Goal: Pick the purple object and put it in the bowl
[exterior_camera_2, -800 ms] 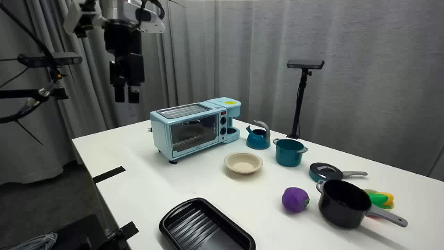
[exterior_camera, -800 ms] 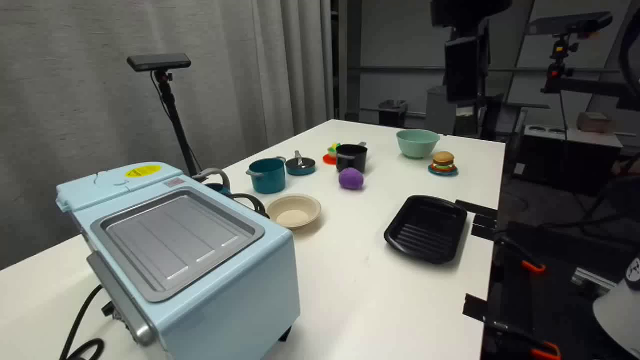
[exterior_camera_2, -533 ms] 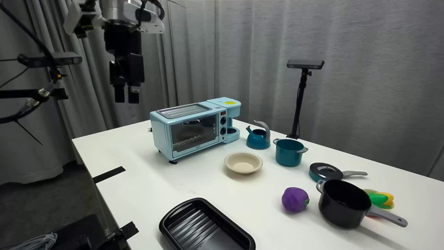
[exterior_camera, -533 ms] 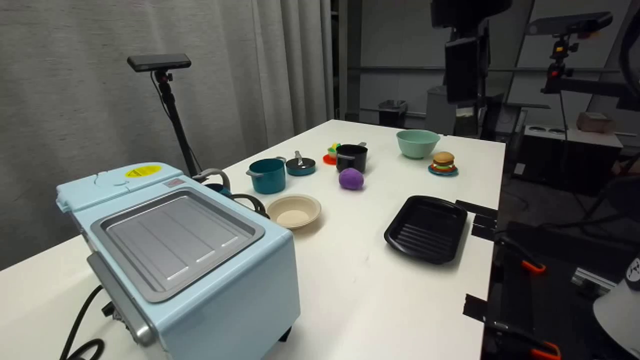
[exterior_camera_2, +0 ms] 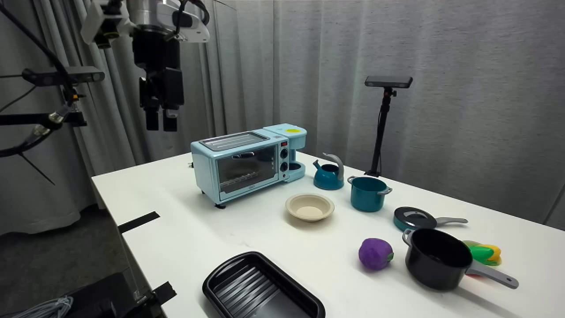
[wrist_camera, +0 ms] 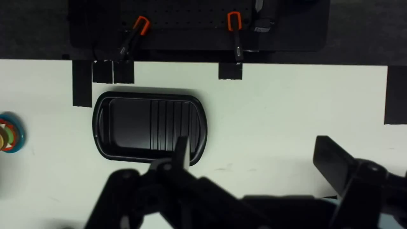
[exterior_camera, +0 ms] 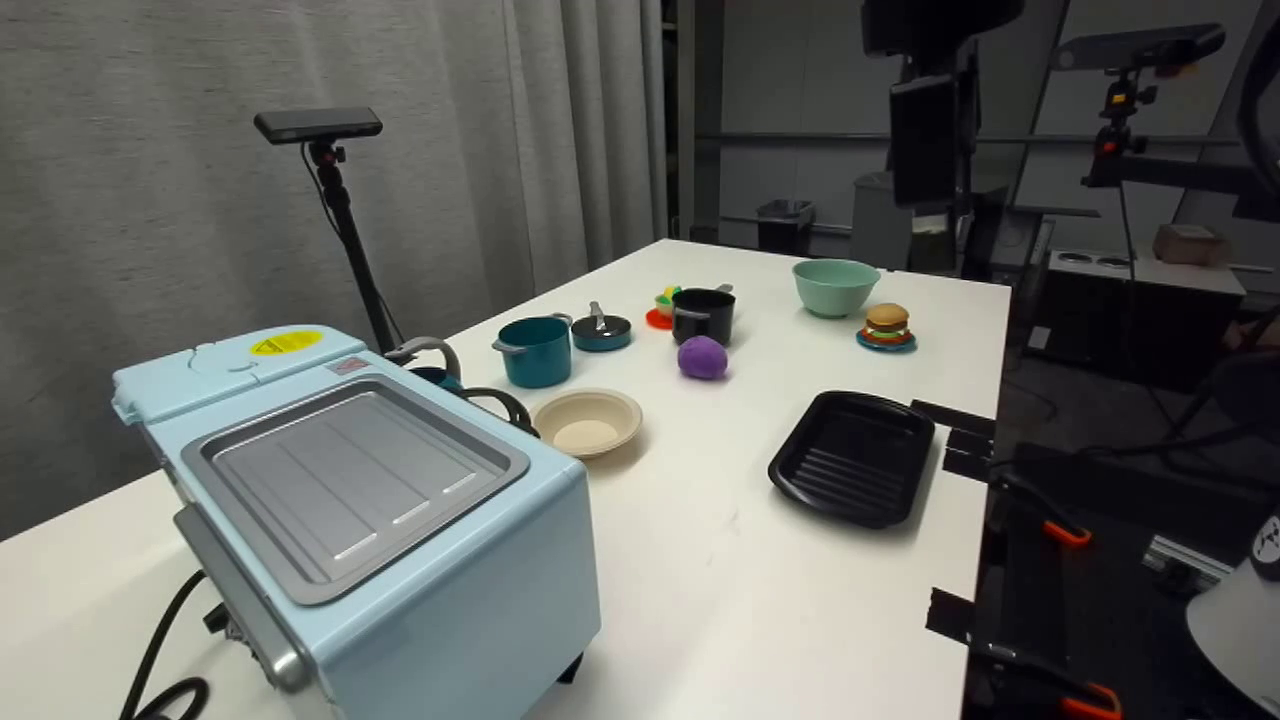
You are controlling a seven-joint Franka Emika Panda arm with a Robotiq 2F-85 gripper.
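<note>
Two black jaws stand wide apart, well above the white desk (wrist_camera: 270,127), whose surface shows between them in the wrist view. There, one of them hides part of a black rectangular tray (wrist_camera: 128,122) with rounded corners and a ridged half, which lies near the desk's taped edge. Strips of black tape (wrist_camera: 82,83) run in from that edge, and black clamps (wrist_camera: 237,41) with orange ends sit along it. Farther in, toward the edge by the grey fabric curtain (exterior_camera_2: 459,66), sits the shallow round beige bowl (exterior_camera_2: 310,213) with its thick rim. Apart from the bowl and between the taped and curtain-side edges, the rounded purple vegetable (exterior_camera_2: 374,254) with a green end rests on the desk, just beside a black saucepan (exterior_camera_2: 432,270) with grey handles. A teal and black frying pan (exterior_camera_2: 414,217), a round teal pot (exterior_camera_2: 367,198) with grey handles and a teal kettle (exterior_camera_2: 326,180) line up along the curtain-side edge, leading to a pale blue toaster oven (exterior_camera_2: 247,165). In an exterior view, a brown toy burger (exterior_camera: 886,316) stands on a blue plate (exterior_camera: 886,347) near the far corner of the taped edge, a round light green bowl (exterior_camera: 835,292) closer to the end edge.
</note>
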